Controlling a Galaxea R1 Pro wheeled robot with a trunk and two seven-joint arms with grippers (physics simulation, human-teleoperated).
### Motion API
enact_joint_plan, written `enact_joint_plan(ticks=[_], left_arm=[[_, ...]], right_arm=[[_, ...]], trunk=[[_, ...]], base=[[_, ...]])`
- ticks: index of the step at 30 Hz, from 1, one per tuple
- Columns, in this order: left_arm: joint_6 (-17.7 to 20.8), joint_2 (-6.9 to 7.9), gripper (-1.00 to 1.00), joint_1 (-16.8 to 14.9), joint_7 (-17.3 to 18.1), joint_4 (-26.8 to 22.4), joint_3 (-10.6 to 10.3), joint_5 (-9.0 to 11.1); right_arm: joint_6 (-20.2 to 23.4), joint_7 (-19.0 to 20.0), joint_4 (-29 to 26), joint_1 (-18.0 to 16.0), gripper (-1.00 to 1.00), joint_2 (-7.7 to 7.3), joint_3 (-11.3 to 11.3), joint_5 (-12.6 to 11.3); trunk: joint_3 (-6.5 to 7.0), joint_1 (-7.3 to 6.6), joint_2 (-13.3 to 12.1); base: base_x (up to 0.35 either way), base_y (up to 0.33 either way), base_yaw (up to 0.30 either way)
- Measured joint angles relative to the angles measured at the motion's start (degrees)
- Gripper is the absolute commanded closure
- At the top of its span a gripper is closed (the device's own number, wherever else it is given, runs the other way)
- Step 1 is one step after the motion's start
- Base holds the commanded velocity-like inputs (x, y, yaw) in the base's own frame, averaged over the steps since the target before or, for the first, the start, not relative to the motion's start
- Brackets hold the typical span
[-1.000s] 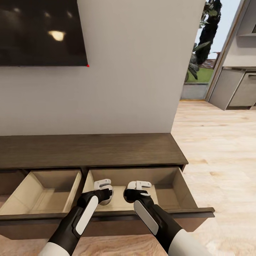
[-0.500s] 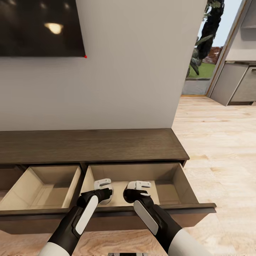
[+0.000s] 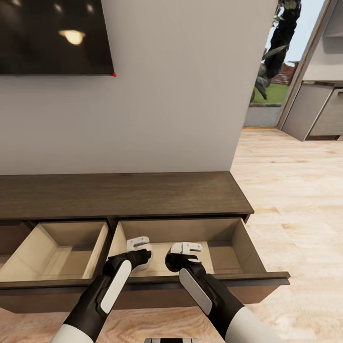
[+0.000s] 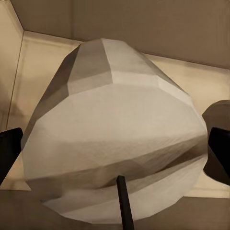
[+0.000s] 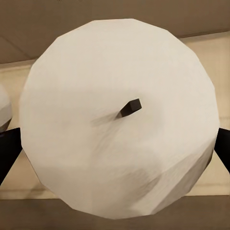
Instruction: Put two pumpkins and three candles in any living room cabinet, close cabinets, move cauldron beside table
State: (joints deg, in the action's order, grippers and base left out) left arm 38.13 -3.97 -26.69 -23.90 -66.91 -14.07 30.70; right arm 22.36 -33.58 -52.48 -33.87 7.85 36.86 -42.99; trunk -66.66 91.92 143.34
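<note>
Left wrist view: a pale candle (image 4: 112, 139) sits between the left gripper (image 3: 138, 247) fingers, apparently clasped, over the open right drawer (image 3: 247, 250) of the cabinet (image 3: 119, 195); the right gripper (image 3: 186, 248) likewise brackets a second candle (image 5: 117, 115), wick up; both look stiff, light, smooth, best gripped across the round sides.
</note>
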Motion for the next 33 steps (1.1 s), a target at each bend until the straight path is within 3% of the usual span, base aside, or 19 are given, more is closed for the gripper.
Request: enact_joint_plan(ticks=[33], left_arm=[[0.8,0.15,1.00,0.0,0.1,-0.1,0.2,0.0]], right_arm=[[1.5,-0.3,0.0,0.0,1.00,0.03,0.0,-0.1]], trunk=[[0.00,0.00,0.0]], base=[[0.026,0.000,0.000]])
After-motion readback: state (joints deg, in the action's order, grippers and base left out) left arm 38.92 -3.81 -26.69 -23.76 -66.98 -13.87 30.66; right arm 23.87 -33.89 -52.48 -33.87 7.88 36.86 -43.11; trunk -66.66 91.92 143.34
